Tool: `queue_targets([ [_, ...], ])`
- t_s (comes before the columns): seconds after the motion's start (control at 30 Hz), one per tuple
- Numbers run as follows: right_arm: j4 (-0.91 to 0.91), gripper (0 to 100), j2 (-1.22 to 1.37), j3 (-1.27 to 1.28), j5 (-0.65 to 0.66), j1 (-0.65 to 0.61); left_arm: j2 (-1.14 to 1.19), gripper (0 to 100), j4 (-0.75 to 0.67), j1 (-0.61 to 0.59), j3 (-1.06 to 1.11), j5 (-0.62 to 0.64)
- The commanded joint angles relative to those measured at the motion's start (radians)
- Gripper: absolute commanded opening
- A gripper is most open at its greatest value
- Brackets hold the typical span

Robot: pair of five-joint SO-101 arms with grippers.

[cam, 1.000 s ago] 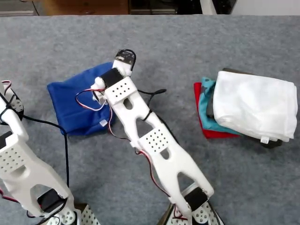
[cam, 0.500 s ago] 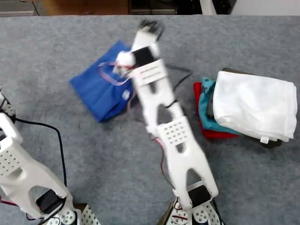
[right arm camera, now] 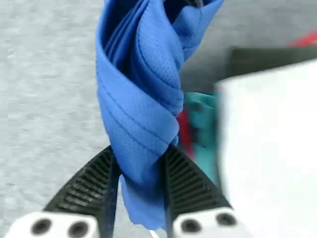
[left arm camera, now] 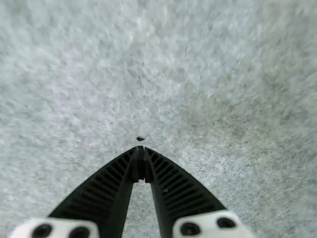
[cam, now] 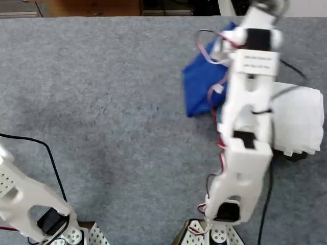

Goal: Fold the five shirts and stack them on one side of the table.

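My right gripper (right arm camera: 141,158) is shut on the folded blue shirt (right arm camera: 141,94), which hangs bunched between its black fingers. From above, the blue shirt (cam: 202,84) is lifted at the back right, just left of the stack, under the right arm's wrist (cam: 255,38). The stack holds a white shirt (cam: 299,120) on top, with teal (right arm camera: 198,126) and red (right arm camera: 184,134) shirts and a dark one (right arm camera: 267,54) beneath. My left gripper (left arm camera: 140,161) is shut on nothing, low over bare grey carpet.
The left arm's base (cam: 30,204) stands at the front left with a black cable (cam: 46,153) trailing over the carpet. The grey carpet (cam: 102,102) stretches across the left and middle. A wooden cabinet (cam: 87,7) lies beyond the far edge.
My right arm has swung from the left-centre to the back right, carrying the blue shirt off the carpet toward the stack. The left arm has drawn back toward the left edge.
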Motion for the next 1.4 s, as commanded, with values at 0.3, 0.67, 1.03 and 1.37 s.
queue_targets([
  [0.3,0.009,0.5,-0.331,0.375,0.373,0.588,-0.065,2,0.109,-0.035,-0.258,-0.006],
  [0.67,-0.061,0.5,-0.292,0.406,0.494,0.736,-0.067,2,0.137,-0.081,-0.311,-0.005],
  [1.03,0.008,46.4,-0.266,0.398,0.626,0.734,-0.076,2,0.138,-0.130,-0.327,-0.006],
  [1.37,0.009,28.4,-0.259,0.406,0.623,0.679,-0.245,2,0.138,-0.098,-0.224,-0.028],
])
